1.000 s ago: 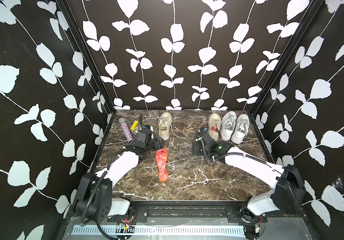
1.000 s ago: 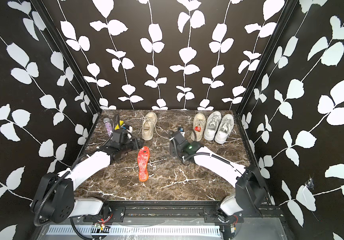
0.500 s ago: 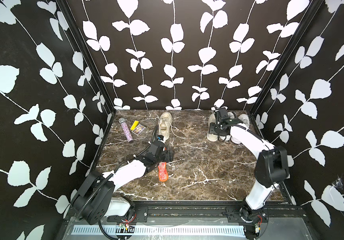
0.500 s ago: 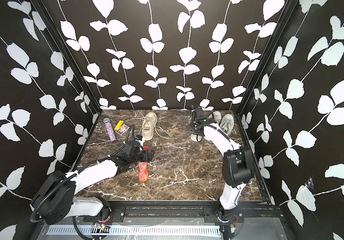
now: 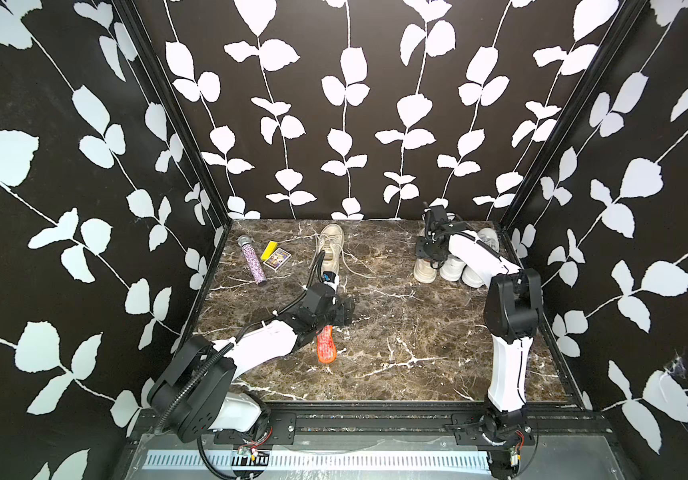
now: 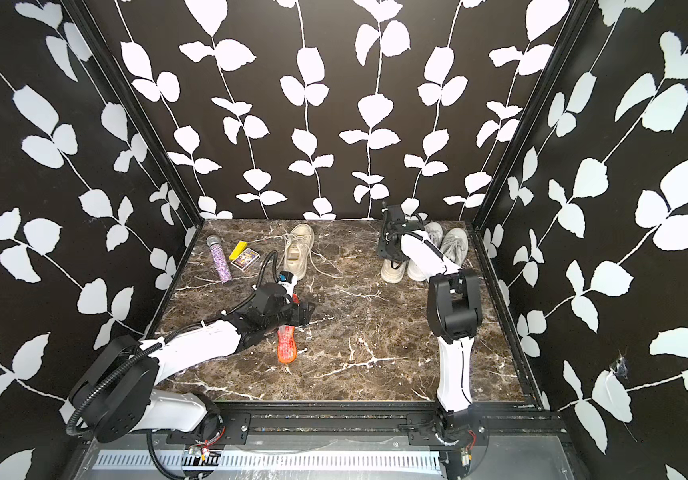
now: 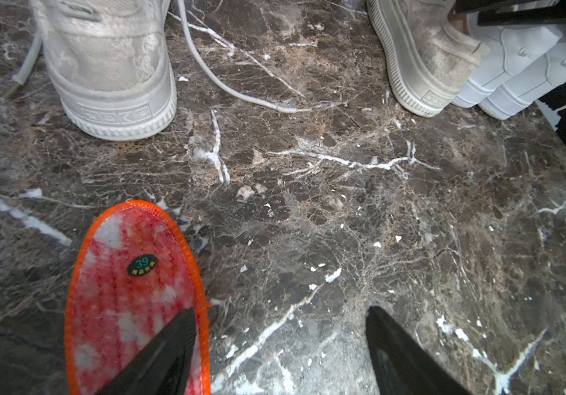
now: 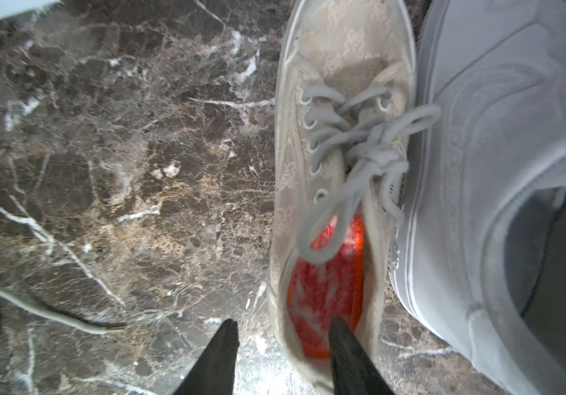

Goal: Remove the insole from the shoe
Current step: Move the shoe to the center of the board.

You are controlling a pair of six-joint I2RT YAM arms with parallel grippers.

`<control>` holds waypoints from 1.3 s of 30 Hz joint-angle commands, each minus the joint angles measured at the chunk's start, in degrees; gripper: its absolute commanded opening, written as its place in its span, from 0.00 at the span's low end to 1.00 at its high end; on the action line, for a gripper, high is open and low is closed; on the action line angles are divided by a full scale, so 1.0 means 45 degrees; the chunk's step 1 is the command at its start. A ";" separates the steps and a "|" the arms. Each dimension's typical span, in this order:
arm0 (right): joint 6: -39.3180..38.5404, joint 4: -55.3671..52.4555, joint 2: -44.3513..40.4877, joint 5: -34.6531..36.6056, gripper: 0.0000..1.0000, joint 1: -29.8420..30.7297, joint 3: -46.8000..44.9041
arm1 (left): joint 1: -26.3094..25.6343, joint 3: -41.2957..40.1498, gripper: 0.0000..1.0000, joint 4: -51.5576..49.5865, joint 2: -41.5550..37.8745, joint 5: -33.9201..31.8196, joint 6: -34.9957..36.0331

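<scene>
Right wrist view puts the right claw (image 8: 283,345) partly open, its two dark fingers astride the side wall at the heel of the beige shoe (image 8: 339,44). One finger sits inside the opening, over the red insole (image 8: 322,294), and the other is outside, above the bench (image 8: 121,171). A gap shows on each side of the wall, so nothing is clamped. The insole lies inside the shoe under a loop of grey lace (its toe end is hidden beneath the tongue). Just beside that shoe stands a white shoe (image 8: 479,171).

The left claw (image 7: 279,345) is spread wide and holds nothing. In its wrist view one finger overlaps the edge of a loose insole (image 7: 121,301), orange-rimmed with a "39" sticker, lying flat on the bench; whether they touch I cannot tell. Beyond it stands a lone shoe (image 7: 110,68) with untied laces trailing.

In a top view, a glittery purple microphone (image 5: 253,262), a yellow block (image 5: 268,248) and a card box (image 5: 277,258) lie at the back left of the bench.
</scene>
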 commanded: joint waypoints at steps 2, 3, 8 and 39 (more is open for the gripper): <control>-0.0045 -0.0724 0.0733 0.0010 0.39 -0.0142 0.0888 | -0.0059 0.0494 0.81 -0.0005 0.0059 -0.0517 0.0189; -0.0004 -0.0863 0.0909 0.0032 0.36 -0.0175 0.1074 | -0.0062 0.0499 0.81 0.0014 0.0066 -0.0507 0.0211; -0.0053 -0.0774 0.1123 -0.0242 0.22 -0.0238 0.1309 | -0.0059 0.0509 0.82 0.0035 0.0080 -0.0541 0.0199; -0.0591 0.1592 -0.4842 -0.0930 0.00 0.2323 -0.5742 | -0.0058 0.1825 0.81 -0.1501 0.0713 -0.0370 -0.0533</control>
